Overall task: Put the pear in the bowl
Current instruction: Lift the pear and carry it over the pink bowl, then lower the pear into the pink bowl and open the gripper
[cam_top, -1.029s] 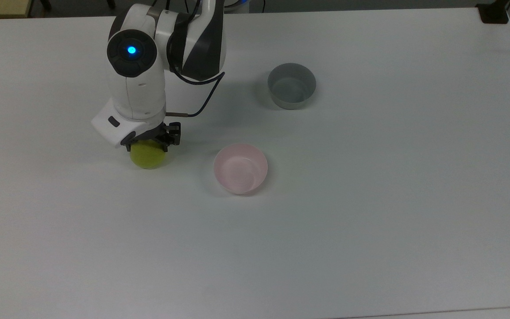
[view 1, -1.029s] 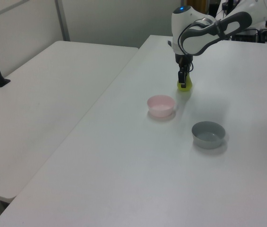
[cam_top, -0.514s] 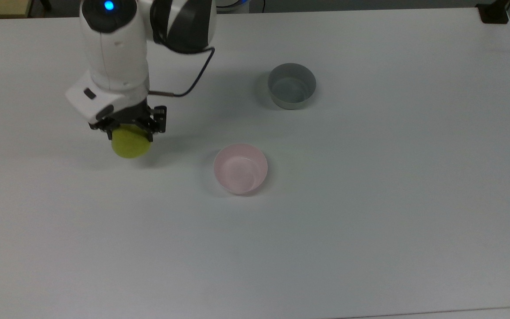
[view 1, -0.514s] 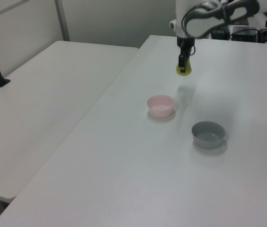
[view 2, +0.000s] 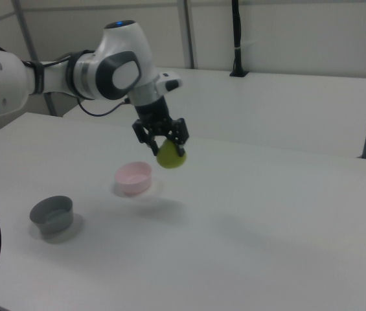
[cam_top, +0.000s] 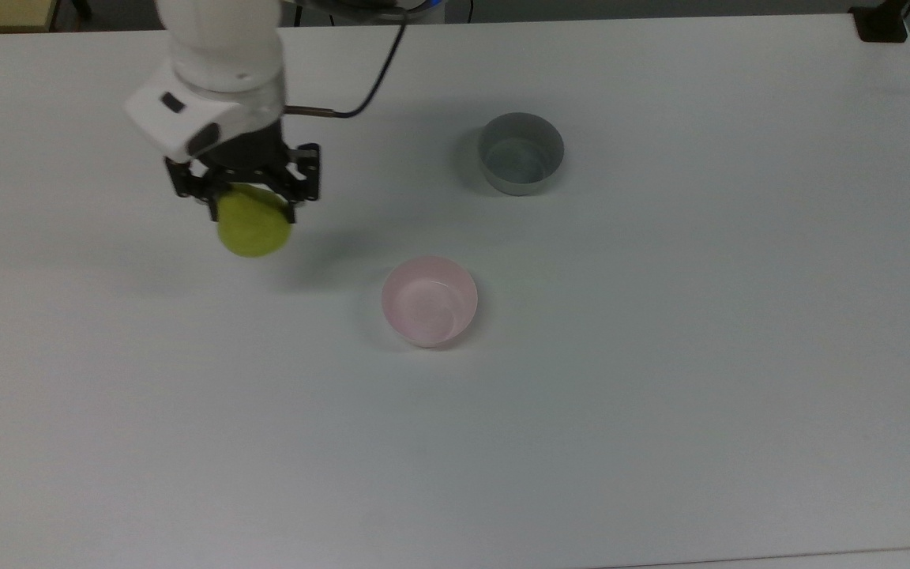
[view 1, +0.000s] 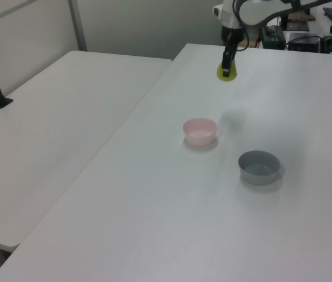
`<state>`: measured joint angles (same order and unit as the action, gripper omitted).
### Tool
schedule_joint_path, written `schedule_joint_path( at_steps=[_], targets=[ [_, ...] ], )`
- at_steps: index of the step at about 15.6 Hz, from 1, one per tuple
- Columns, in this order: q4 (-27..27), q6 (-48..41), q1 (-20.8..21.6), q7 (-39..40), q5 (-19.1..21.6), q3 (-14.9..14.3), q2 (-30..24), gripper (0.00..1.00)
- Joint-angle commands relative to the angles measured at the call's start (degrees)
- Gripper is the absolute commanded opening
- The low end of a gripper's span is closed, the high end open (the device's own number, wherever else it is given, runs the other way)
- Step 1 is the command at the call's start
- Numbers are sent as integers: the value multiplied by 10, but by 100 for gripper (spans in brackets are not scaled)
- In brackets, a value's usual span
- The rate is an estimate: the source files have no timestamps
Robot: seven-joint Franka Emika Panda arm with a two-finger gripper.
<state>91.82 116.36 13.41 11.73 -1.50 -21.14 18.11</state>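
Black two-finger gripper (cam_top: 253, 207) (view 1: 228, 63) (view 2: 168, 146) clenched on plump yellow-green pear (cam_top: 253, 227) (view 1: 227, 73) (view 2: 170, 157), held clear above white table (cam_top: 660, 395). Small round pale pink bowl (cam_top: 429, 300) (view 1: 200, 131) (view 2: 134, 178) sits below, toward the top view's right of gripper; grey round bowl (cam_top: 520, 152) (view 1: 259, 167) (view 2: 52, 214) farther off.

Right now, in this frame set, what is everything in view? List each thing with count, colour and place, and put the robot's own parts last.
Small rounded yellow-green pear: one, yellow-green, held in the air above the table, clear of both bowls.
Small round pale pink bowl: one, pale pink, empty, on the table to the top view's right of the pear.
Small round grey bowl: one, grey, empty, on the table apart from the pink bowl, further toward the top view's upper right.
Large white table: one, white, under both bowls.
Second white table: one, white, at the left view's left.
Robot arm: one, white and black, reaching over the table.
Gripper: one, black, shut on the pear.
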Motion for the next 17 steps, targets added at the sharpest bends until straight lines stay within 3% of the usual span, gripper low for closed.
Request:
schedule_joint_path(
  at_steps=[1, 4, 10, 12, 16, 17],
  targets=[
    [-19, 4, 91, -65, 5, -34, 29, 35],
    [-42, 6, 135, -114, 18, -40, 58, 38],
    [-47, 32, 158, -137, 19, -35, 100, 44],
    [-54, 37, 168, -143, 18, -35, 127, 53],
    [-53, 64, 178, -162, 18, -35, 148, 59],
    [-53, 66, 178, -162, 18, -35, 150, 65]
  ],
)
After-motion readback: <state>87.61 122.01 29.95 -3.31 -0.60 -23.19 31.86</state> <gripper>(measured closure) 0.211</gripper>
